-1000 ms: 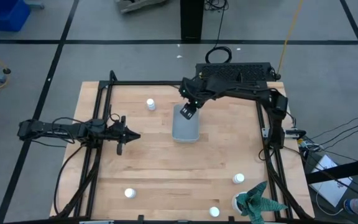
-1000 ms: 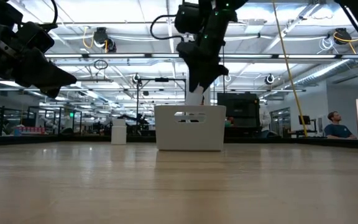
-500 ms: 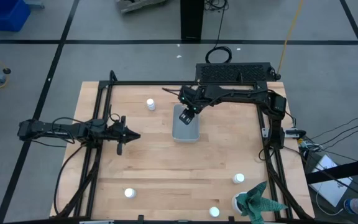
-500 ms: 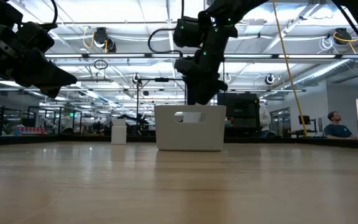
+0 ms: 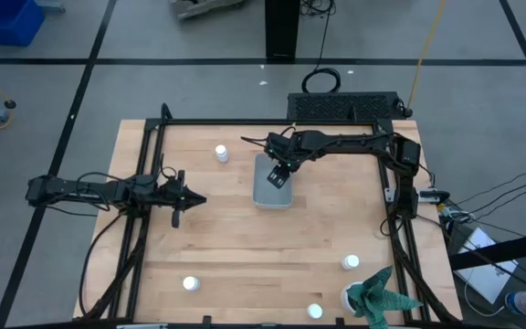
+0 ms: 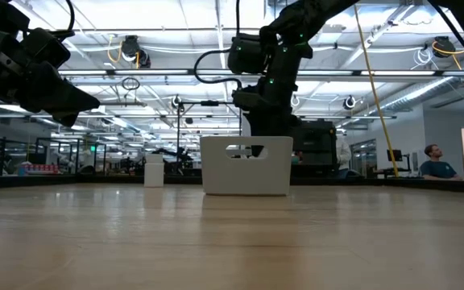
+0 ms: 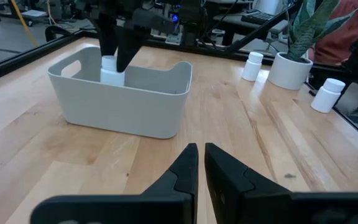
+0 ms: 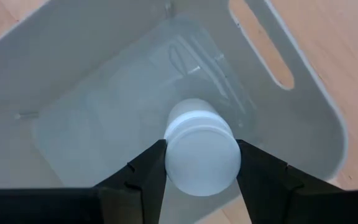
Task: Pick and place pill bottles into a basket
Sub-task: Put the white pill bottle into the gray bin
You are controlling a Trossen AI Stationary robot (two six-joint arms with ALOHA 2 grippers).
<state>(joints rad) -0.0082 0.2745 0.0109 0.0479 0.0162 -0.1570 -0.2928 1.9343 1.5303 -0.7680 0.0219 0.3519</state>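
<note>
The pale grey basket (image 5: 273, 183) stands at the table's middle. My right gripper (image 5: 281, 170) reaches down into its far half, shut on a white pill bottle (image 8: 199, 149), which also shows in the left wrist view (image 7: 111, 73). My left gripper (image 5: 186, 198) hovers left of the basket, shut and empty. Other white bottles stand upright on the table: one at the far left (image 5: 221, 153), one near left (image 5: 189, 284), two near right (image 5: 351, 263) (image 5: 314, 312). My right gripper pinches the bottle's upper end (image 8: 166, 163) between its two fingers (image 8: 143, 171), one on each side. The fingers come from above, pointing down. The bottle stands upright inside the basket below its rim; whether its base touches the floor, I cannot tell.
A green spiky plant in a white pot (image 5: 373, 297) stands at the near right corner. A black mesh pad (image 5: 343, 106) lies at the far edge. A black frame (image 5: 153, 183) runs around the table's working area.
My right gripper has gone down with the bottle, a little toward the near edge. The bottle, which stood above the basket's rim a second ago, is now inside the basket below its rim. The gripper stays shut on it.
</note>
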